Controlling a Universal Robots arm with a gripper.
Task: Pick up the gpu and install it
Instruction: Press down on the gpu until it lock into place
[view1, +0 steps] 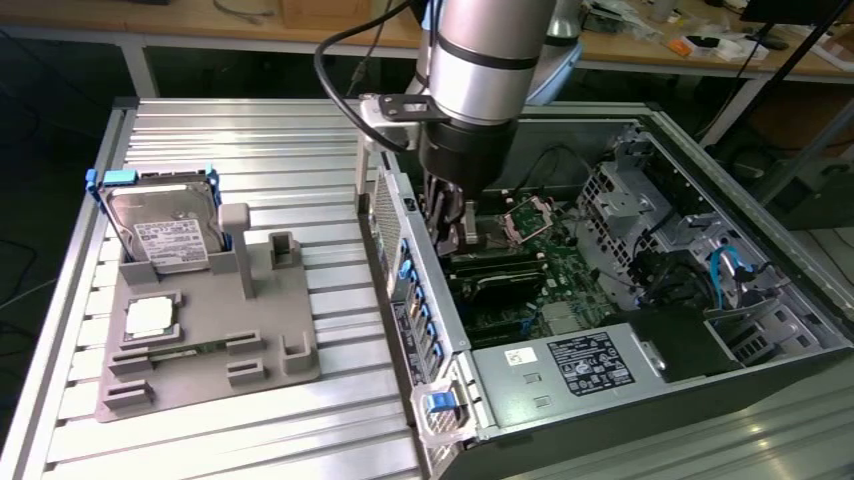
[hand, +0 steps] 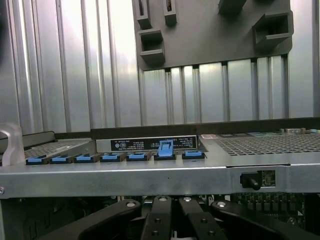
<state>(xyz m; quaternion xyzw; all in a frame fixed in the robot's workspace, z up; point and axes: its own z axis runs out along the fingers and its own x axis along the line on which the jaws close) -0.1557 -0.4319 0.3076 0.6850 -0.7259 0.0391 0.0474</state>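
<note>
Closed fingers (hand: 172, 220) just inside open computer case (view1: 747, 375).

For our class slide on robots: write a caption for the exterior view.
Robot arm holds its shut tool inside an open computer case; hard drive waits on the grey holder.

— What does the work sit on?
— A table (view1: 240, 130) of ribbed, shiny aluminium slats that catch bright light from above.
— And behind it?
— A wooden bench (view1: 200, 22) on white legs, cluttered at the exterior view's right. The floor beneath stays dark.
</note>
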